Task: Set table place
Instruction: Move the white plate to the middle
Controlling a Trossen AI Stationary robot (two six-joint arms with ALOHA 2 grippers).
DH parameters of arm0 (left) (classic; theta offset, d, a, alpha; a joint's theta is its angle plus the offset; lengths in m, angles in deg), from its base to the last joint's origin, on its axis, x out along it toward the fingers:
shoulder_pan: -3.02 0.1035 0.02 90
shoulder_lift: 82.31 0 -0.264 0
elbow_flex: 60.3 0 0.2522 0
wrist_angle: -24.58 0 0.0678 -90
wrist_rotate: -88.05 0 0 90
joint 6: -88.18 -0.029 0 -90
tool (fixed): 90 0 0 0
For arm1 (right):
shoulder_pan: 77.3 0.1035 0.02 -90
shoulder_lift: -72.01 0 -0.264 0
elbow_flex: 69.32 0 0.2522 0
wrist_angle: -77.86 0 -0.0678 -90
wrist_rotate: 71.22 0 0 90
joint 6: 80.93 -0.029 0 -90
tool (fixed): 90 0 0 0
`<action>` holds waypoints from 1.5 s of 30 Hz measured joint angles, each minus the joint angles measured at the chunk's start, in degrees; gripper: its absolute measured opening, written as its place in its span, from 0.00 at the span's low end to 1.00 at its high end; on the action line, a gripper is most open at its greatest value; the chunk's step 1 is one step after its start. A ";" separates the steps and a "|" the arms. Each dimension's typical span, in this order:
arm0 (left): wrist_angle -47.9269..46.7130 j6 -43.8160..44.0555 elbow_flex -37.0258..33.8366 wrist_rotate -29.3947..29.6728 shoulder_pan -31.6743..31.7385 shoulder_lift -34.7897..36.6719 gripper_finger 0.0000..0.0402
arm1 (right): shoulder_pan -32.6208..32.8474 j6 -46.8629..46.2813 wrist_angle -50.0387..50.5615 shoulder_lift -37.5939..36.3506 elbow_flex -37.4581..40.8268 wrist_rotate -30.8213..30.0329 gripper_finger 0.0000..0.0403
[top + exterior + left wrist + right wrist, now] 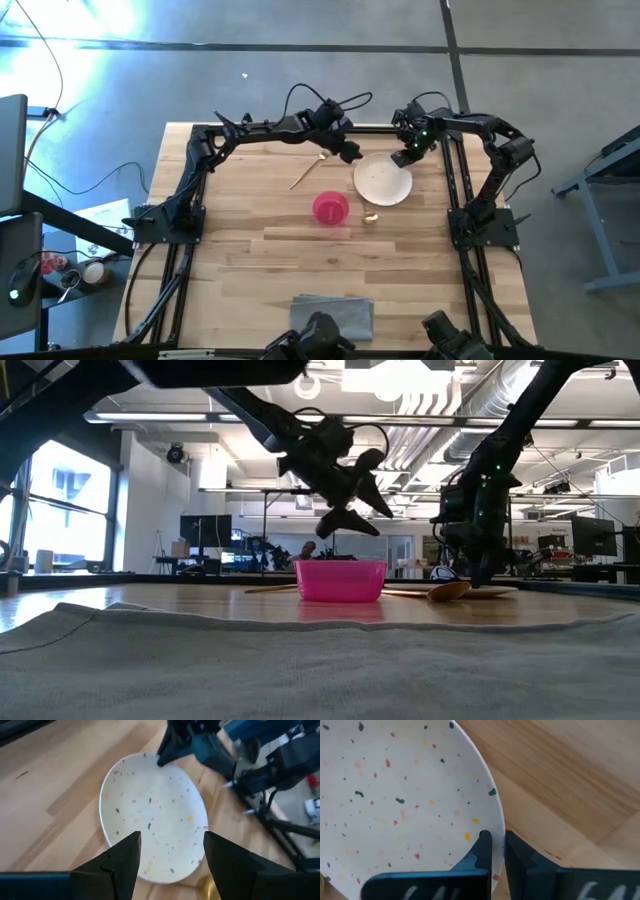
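Right wrist view, jaws pinching speckled plate (405,795) rim

Overhead, table-level, two close wrist views

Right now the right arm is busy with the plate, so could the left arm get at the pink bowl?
Probably yes: the left gripper hangs open above the table, and the pink bowl stands alone with nothing between them.

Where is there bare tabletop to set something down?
Free: the wide strip between bowl and cloth, and the table's left half. Crowded: the far right, where plate, spoon, fork and both tools cluster.
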 joint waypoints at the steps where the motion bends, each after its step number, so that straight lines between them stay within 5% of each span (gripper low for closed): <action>1: -0.83 -0.23 0.13 0.00 0.00 0.00 0.52 | 0.00 0.02 0.01 -0.02 0.00 -0.11 0.01; 27: -5.99 3.40 1.05 5.21 -0.26 -2.09 0.52 | 1.81 -1.07 -0.82 -0.94 -5.18 -0.81 0.00; 45: -5.16 4.94 3.55 3.03 1.30 -6.94 0.52 | 1.90 -0.43 -0.10 -1.03 -5.14 1.50 0.00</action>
